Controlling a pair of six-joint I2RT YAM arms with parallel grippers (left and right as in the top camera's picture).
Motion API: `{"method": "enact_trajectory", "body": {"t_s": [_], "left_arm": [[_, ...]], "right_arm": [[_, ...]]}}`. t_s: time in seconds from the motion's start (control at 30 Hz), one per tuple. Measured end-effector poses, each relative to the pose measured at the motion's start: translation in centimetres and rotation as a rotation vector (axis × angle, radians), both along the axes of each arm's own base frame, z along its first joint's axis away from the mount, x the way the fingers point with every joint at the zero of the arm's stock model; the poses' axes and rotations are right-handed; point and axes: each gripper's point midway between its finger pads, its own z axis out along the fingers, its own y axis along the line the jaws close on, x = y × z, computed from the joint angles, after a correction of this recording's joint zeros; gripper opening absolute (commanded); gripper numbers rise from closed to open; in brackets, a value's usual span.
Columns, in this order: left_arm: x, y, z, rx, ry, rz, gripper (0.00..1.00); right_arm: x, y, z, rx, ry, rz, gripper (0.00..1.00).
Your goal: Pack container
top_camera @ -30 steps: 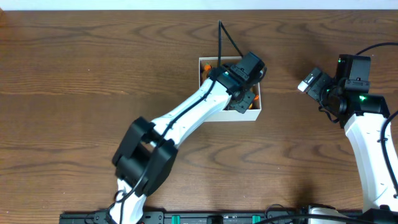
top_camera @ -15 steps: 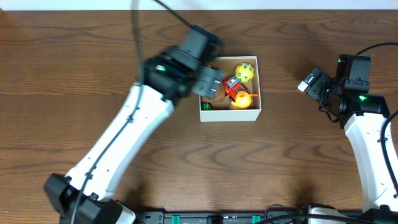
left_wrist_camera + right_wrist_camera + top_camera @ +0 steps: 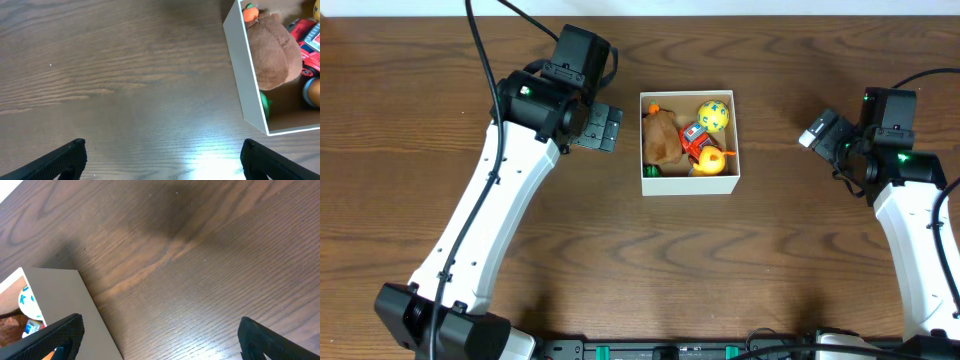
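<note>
The container (image 3: 690, 185), a white-walled square box, sits mid-table. Inside lie a brown plush (image 3: 661, 138), a yellow ball (image 3: 713, 116), a red toy (image 3: 697, 140), an orange-yellow toy (image 3: 710, 160) and a small green piece (image 3: 652, 171). My left gripper (image 3: 597, 127) hangs open just left of the box, holding nothing. In the left wrist view, the left gripper (image 3: 162, 155) spans bare wood, with the container wall (image 3: 245, 75) and plush (image 3: 275, 55) at the right. My right gripper (image 3: 817, 131) stands open and empty to the right of the box. The right wrist view shows the right gripper (image 3: 160, 330) over wood, the container wall (image 3: 75, 305) at lower left.
Dark wooden table (image 3: 440, 120) all round the box. A black cable (image 3: 480, 60) loops from the left arm near the back edge. Both arm bases stand at the front edge.
My left gripper has drawn back from over the container to its left side and opened. The brown plush now lies uncovered in the box. The right arm has not moved.
</note>
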Motion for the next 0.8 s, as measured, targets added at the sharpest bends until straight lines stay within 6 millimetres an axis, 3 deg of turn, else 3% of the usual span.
{"method": "enact_trajectory", "body": {"t_s": [0.23,0.47,0.6,0.7,0.8], "left_arm": [[0.3,-0.1,0.2,-0.007,-0.015,0.000,0.98],[2.1,0.2,2.1,-0.050,-0.121,0.022,0.98],[1.1,1.8,5.3,-0.069,-0.205,0.034,0.98],[-0.5,3.5,9.0,-0.087,-0.304,0.045,0.98],[-2.2,5.6,11.4,-0.095,-0.377,0.078,0.98]], "right_arm": [[0.0,0.0,0.0,0.000,0.000,0.000,0.99],[0.0,0.0,0.0,0.000,0.000,0.000,0.99],[0.0,0.0,0.0,0.000,0.000,0.000,0.99],[0.0,0.0,0.0,0.000,0.000,0.000,0.99],[0.0,0.0,0.0,0.000,0.000,0.000,0.99]]}}
